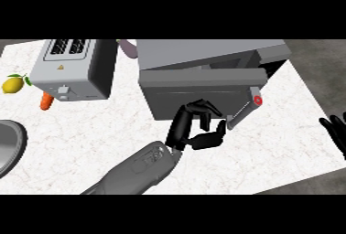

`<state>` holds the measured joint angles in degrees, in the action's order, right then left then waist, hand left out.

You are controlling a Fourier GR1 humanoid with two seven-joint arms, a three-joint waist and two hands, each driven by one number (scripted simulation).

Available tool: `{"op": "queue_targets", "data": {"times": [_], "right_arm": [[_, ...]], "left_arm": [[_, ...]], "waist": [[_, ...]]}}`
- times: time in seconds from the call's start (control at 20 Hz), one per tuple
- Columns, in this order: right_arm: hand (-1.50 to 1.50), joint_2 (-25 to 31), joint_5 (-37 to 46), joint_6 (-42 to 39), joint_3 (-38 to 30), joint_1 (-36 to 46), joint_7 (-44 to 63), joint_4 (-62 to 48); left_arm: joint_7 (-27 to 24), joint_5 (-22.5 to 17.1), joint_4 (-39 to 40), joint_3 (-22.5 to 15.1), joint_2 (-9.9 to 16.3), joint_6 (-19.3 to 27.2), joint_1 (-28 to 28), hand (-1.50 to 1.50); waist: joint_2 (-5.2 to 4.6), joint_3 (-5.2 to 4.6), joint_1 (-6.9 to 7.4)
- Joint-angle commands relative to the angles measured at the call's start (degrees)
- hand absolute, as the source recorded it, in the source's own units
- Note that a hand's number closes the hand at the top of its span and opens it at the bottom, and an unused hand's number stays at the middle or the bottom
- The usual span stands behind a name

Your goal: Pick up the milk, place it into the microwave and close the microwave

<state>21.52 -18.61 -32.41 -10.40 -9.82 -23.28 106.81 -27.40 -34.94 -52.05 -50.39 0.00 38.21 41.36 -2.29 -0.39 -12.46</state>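
Two hands show in my head view, and only one is working: the left hand (196, 128) is up against the front face of the microwave door (199, 93), fingers (202, 109) bent at the tips and touching the grey panel, thumb spread below, holding nothing. The right hand (336, 132) rests at the right edge, fingers straight and relaxed. I cannot see the milk anywhere; from the door's position I judge it is already inside the microwave (209, 52), though the cavity is hidden behind the door, so I cannot confirm it. The door stands swung outward at an angle from the body, with its handle (245, 109) and red tip just right of my fingers. So I read the step in hand as the closing one. Next I need a steady push on the panel, following the door's arc back until it sits flush. The risk I weigh is my fingers sliding off toward the handle. A toaster (71, 68), lemon (13, 84) and carrot (45, 101) sit well apart at left.
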Motion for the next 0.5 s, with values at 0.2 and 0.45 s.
{"op": "queue_targets", "data": {"times": [0.2,0.45], "right_arm": [[-1.5,4.71,-0.64,1.26,-4.71,5.68,1.74,1.47],[1.5,9.7,8.41,4.95,-9.62,9.78,-0.35,3.64]], "left_arm": [[2.18,-7.52,3.09,1.33,0.0,6.19,6.88,-1.5],[0.58,-11.21,2.51,4.79,0.0,8.35,7.86,-1.5]], "waist": [[-0.63,0.08,-2.32],[-1.38,-0.03,-2.77]]}}
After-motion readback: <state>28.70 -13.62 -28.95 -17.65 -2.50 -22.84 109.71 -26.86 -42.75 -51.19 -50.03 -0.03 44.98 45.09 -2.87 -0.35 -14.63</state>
